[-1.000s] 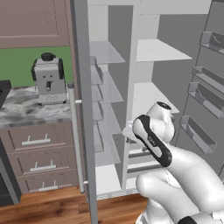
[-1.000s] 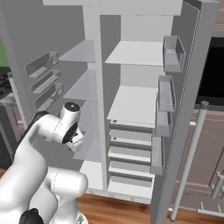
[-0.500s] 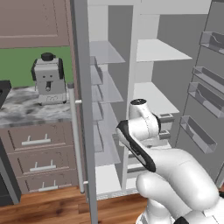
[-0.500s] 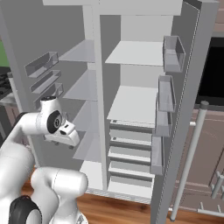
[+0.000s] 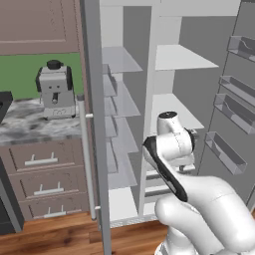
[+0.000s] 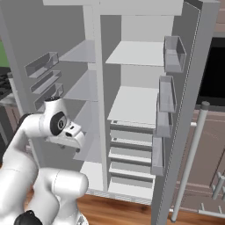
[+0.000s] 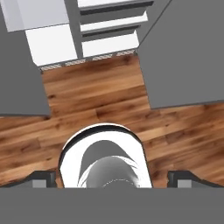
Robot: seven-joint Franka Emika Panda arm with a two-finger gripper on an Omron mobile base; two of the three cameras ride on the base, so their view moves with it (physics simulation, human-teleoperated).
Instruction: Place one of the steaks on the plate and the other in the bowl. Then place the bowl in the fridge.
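fridge (image 6: 132, 101): both doors swung wide; white shelves bare
claw (image 7: 112, 180): spread wide, holding nothing; over wood floor (image 7: 105, 94)

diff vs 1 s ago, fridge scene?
The arm's wrist shifted only slightly in front of the open fridge. The gripper points down at the wood floor, jaws wide, nothing taken or released. Fridge doors, shelves and coffee machine unchanged.
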